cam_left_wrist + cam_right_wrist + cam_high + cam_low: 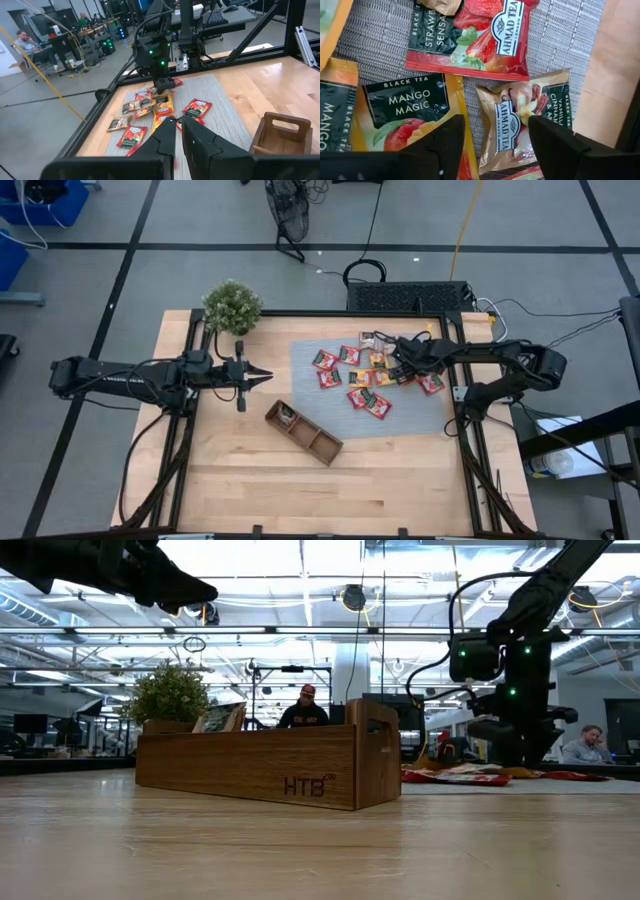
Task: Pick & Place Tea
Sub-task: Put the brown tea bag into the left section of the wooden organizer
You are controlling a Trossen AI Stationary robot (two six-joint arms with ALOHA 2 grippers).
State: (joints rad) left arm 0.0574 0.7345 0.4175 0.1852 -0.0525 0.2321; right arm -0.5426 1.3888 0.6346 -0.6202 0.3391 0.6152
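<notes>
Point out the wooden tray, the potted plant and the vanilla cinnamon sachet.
wooden tray [305,432], high view: middle compartment.
potted plant [231,305], high view: centre of the foliage.
vanilla cinnamon sachet [512,122], right wrist view: its light label.

Tea sachets [366,375] lie on the mat [420,415], tray [303,433] beside it.

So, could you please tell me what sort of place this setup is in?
Probably an open-plan robotics lab or workshop: exposed ceiling pipes and lights, people seated at desks behind the table, and floor cables beside the framed wooden table.
</notes>
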